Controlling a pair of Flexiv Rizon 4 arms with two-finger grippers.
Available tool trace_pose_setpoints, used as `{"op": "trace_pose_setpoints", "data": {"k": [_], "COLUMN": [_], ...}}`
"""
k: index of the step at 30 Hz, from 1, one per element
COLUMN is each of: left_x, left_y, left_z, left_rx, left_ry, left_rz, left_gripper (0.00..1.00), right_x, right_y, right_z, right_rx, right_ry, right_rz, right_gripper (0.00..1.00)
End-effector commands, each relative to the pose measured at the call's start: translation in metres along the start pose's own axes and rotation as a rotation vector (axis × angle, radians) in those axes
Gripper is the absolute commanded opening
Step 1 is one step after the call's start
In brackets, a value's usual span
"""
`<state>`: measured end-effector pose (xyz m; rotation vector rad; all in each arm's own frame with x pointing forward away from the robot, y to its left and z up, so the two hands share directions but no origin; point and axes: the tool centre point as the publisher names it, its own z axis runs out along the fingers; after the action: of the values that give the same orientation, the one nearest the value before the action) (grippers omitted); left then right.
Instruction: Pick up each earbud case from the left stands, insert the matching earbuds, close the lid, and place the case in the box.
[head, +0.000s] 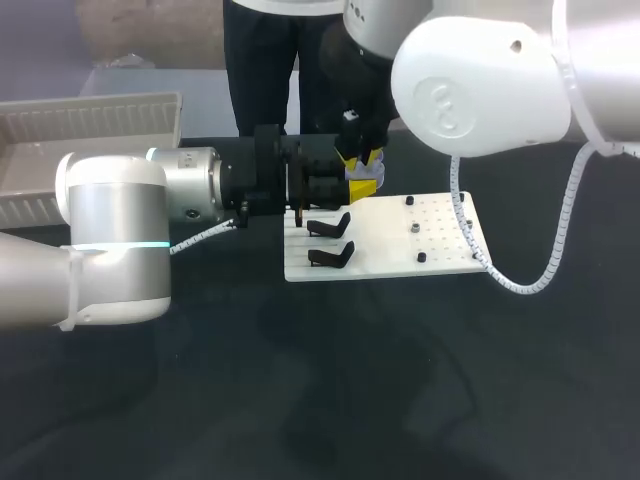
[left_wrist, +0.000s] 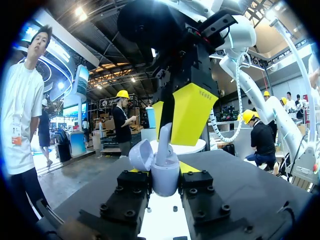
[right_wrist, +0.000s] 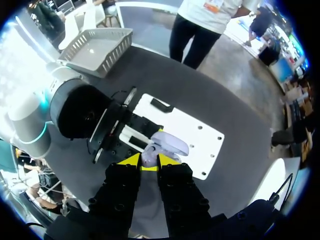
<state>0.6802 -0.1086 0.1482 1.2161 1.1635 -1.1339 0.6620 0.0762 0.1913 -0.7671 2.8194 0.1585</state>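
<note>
A lavender earbud case (left_wrist: 166, 181) with its lid (left_wrist: 142, 154) swung open stands upright between the black fingers of my left gripper (left_wrist: 161, 172), which is shut on it. From above, my right gripper (left_wrist: 181, 116) comes down with its yellow tips shut on a lavender earbud (left_wrist: 163, 140), whose stem reaches into the case. In the right wrist view the earbud (right_wrist: 148, 158) sits between the yellow tips of the right gripper (right_wrist: 149, 163), right over the open case (right_wrist: 169, 144). In the head view the left gripper (head: 318, 186) and right gripper (head: 362, 168) meet above the white board's far edge.
The white board (head: 390, 246) lies mid-table with two empty black stands (head: 330, 223) (head: 333, 256) on its left side and small pegs (head: 413, 229) to the right. A grey basket (head: 60, 130) sits at the far left. A white cable (head: 520, 280) hangs past the board's right edge.
</note>
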Motion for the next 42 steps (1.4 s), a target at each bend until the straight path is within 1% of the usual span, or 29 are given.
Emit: {"op": "trace_pose_setpoints", "data": {"k": [1,20,42], "left_x": [0.001,0.001,0.001], "left_y": [-0.001,-0.001,-0.001], "left_z": [0.001,0.001,0.001], "left_rx": [-0.006,-0.006,-0.006], "left_ry": [-0.005,-0.005,-0.005], "left_rz": [0.005,0.005,0.005], "left_gripper": [0.0,0.0,0.0], "right_x": [-0.002,-0.005,0.0], "right_y": [0.0,-0.003,-0.003], "right_z": [0.002,0.007,0.013], "right_rx": [0.001,0.013,0.053], "right_ry": [0.003,0.012,0.029], "right_rz": [0.003,-0.007,-0.036], "right_gripper": [0.0,0.0,0.0]}}
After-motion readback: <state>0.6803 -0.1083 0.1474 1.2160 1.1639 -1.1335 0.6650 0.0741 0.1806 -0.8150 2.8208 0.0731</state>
